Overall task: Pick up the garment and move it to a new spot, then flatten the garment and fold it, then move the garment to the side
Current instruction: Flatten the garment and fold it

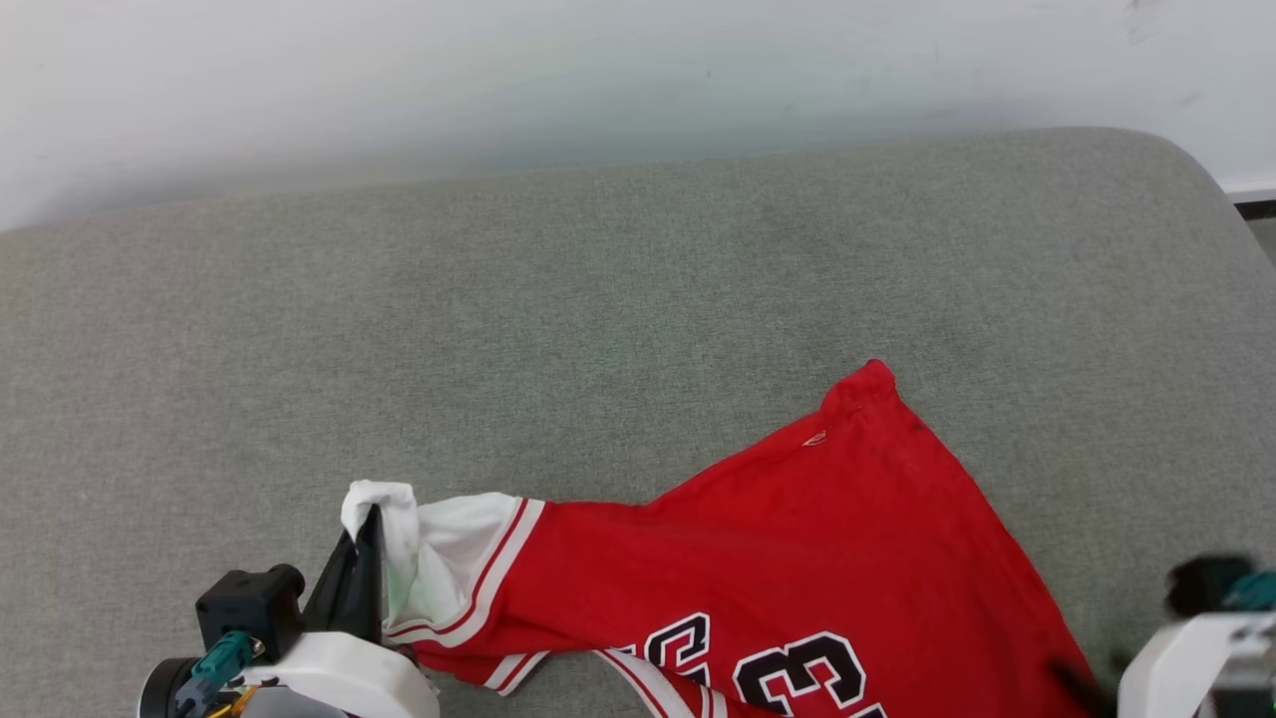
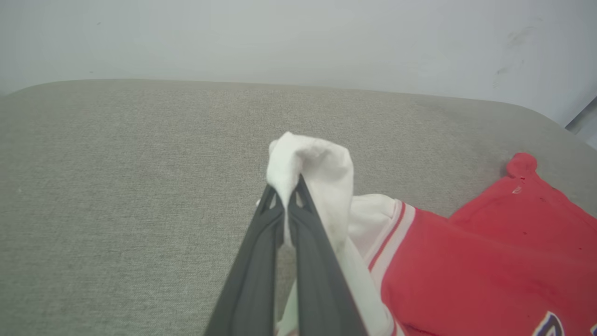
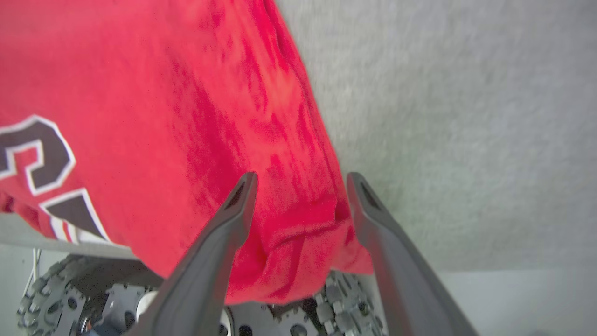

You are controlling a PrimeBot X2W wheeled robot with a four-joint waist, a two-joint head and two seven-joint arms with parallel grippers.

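Garment (image 1: 797, 538) lies rumpled on the grey cushion (image 1: 598, 249), near its front edge. Left gripper (image 2: 285, 189) pinches the white sleeve tip (image 2: 308, 158), apparently to draw it outward for flattening; right gripper (image 3: 302, 179) stands wide, fingers (image 3: 233, 219) straddling the red hem (image 3: 298, 252), gripping nothing

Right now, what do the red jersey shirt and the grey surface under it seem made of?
Red jersey T-shirt: soft matte knit fabric, perhaps polyester; it creases and drapes. Grey cushioned surface: matte woven upholstery cloth, judging by its flecked weave.
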